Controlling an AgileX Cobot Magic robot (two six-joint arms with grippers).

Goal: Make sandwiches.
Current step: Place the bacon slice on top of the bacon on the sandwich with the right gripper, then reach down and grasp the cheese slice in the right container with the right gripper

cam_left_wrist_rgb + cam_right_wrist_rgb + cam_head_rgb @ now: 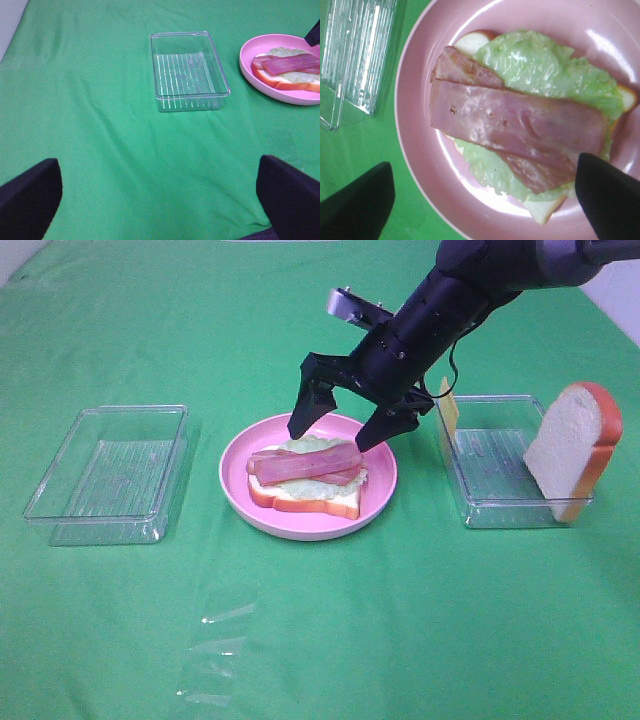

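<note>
One half-built sandwich (322, 503) lay on the pink plate (232, 485), with the right gripper (332, 438) spread wide just above it.

The plate sat near the middle of the green table (320, 640). On it lay one bread slice (275, 496), one lettuce leaf (535, 60) over that, and two bacon strips (305, 464) overlapping on top. The right gripper's jaws stood apart over the strips, pinching nothing. The left gripper (160, 197) hung over bare green cloth, well apart from the nearer tray, its jaws likewise spread and holding nothing. Two clear trays flanked the plate. The left tray (100, 530) sat toward the table's left edge. The right tray (500, 515), toward the right edge, held a second bread slice (570, 445) leaning upright at its outer end and one cheese slice (447, 410) standing against its inner wall.
</note>
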